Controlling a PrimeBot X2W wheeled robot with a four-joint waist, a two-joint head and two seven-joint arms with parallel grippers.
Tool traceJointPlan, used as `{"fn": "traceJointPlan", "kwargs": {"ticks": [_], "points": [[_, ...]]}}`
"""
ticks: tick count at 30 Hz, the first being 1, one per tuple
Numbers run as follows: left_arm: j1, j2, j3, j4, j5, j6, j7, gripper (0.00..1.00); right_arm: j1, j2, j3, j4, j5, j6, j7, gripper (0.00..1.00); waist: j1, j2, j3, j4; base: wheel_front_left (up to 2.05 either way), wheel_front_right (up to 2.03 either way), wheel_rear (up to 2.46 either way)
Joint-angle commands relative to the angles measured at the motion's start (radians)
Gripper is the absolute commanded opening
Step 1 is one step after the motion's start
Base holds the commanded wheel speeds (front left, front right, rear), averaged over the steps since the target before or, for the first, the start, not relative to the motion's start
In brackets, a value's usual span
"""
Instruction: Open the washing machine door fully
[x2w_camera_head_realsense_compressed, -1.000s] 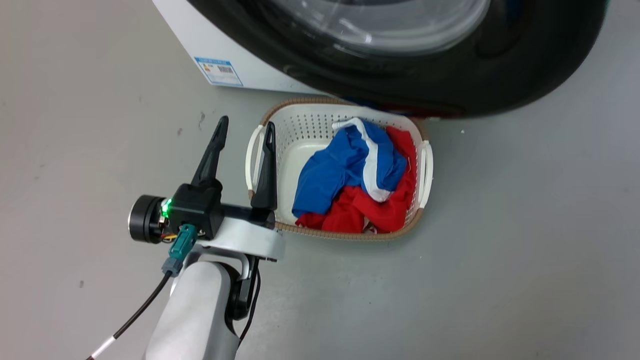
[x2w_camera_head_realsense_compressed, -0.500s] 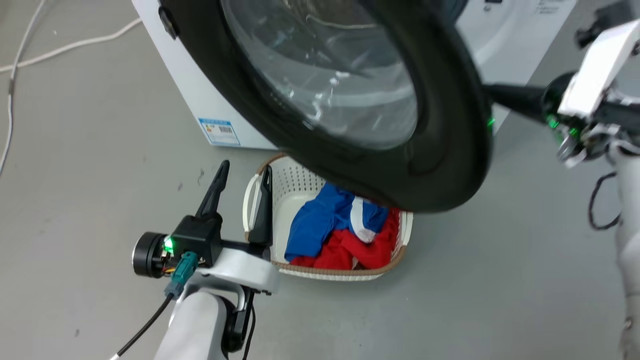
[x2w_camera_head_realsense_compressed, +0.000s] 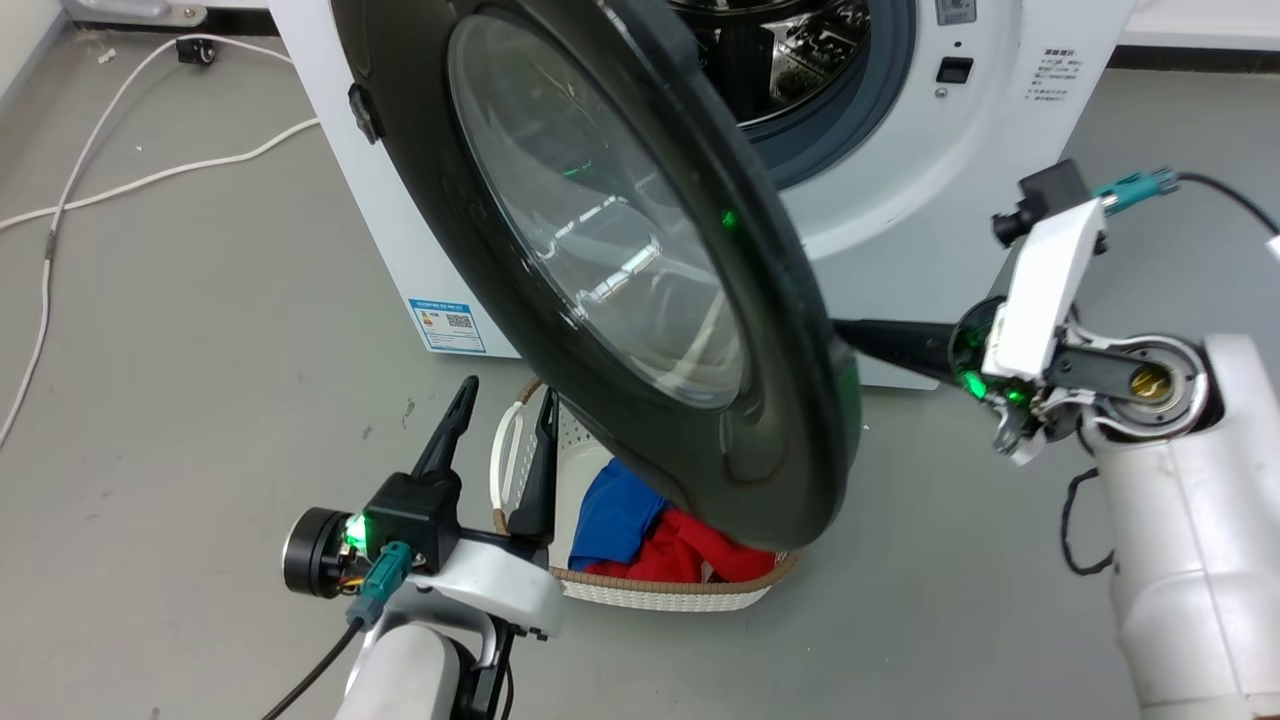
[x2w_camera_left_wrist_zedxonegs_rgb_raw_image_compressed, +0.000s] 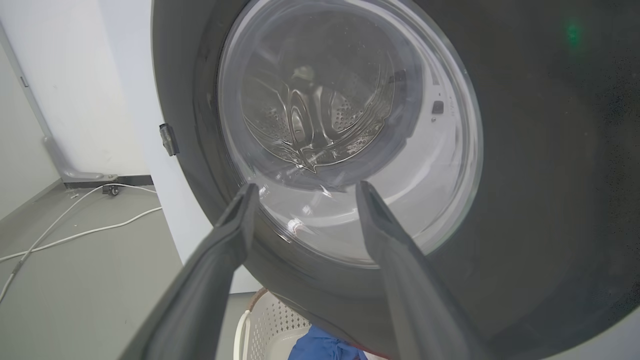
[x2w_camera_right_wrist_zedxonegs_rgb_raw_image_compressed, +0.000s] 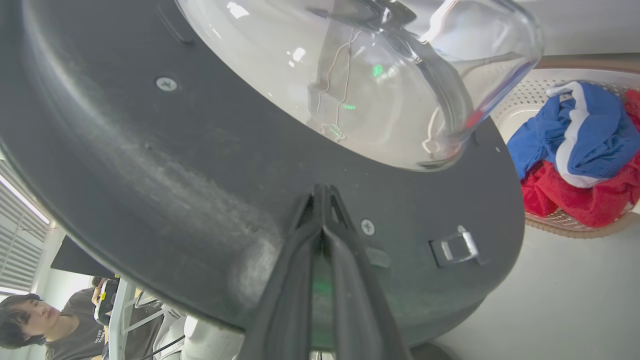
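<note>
The washing machine door (x2w_camera_head_realsense_compressed: 600, 250), a big glossy black ring around a bulging clear window, stands swung partly out from the white washing machine (x2w_camera_head_realsense_compressed: 900, 200), its lower edge over the basket. The steel drum (x2w_camera_head_realsense_compressed: 790, 50) shows behind it. My right gripper (x2w_camera_head_realsense_compressed: 850, 337) is shut, and its tips rest against the door's inner black face (x2w_camera_right_wrist_zedxonegs_rgb_raw_image_compressed: 150, 150) just below the glass bowl, as the right wrist view shows (x2w_camera_right_wrist_zedxonegs_rgb_raw_image_compressed: 322, 192). My left gripper (x2w_camera_head_realsense_compressed: 508, 392) is open and empty, low at the left beside the basket. In the left wrist view it (x2w_camera_left_wrist_zedxonegs_rgb_raw_image_compressed: 306, 189) points at the door's outer window (x2w_camera_left_wrist_zedxonegs_rgb_raw_image_compressed: 525, 175) without touching it.
A white laundry basket (x2w_camera_head_realsense_compressed: 650, 595) holding blue and red clothes (x2w_camera_head_realsense_compressed: 650, 530) sits on the grey floor under the door. White cables (x2w_camera_head_realsense_compressed: 100, 190) trail across the floor at the far left. A person (x2w_camera_right_wrist_zedxonegs_rgb_raw_image_compressed: 30, 320) sits at the lower left of the right wrist view.
The head camera has tilted up, bringing the machine front, the drum and my right arm into view. The door appears swung further out from the machine. My left arm has moved a little.
</note>
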Motion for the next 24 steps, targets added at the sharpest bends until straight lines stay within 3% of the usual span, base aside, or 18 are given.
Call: {"fn": "traceJointPlan", "kwargs": {"ticks": [1, 12, 18, 24], "points": [[0.014, -0.001, -0.001, 0.004, 0.006, -0.003, -0.003, 1.00, 0.026, 0.020, 0.010, -0.015, 0.000, 0.000, 0.008, 0.00, 0.0001, 0.0000, -0.005, 0.000, 0.00, 0.00, 0.00], [0.021, -0.001, 0.001, 0.015, -0.001, -0.013, -0.003, 1.00, 0.117, 0.046, 0.080, -0.083, 0.067, 0.000, -0.001, 0.00, 0.0001, 0.0000, -0.033, -0.008, 0.00, 0.00, 0.00], [0.036, -0.001, 0.004, 0.025, -0.005, -0.019, -0.003, 1.00, 0.160, 0.044, 0.125, -0.098, 0.115, 0.000, -0.103, 0.00, 0.0001, 0.0000, -0.069, -0.018, 0.00, 0.00, 0.00], [0.055, 0.000, 0.016, 0.028, -0.004, -0.021, -0.003, 1.00, 0.194, 0.043, 0.060, -0.081, 0.062, 0.000, -0.311, 0.00, 0.0001, 0.0000, -0.099, -0.031, 0.00, 0.00, 0.00]]}}
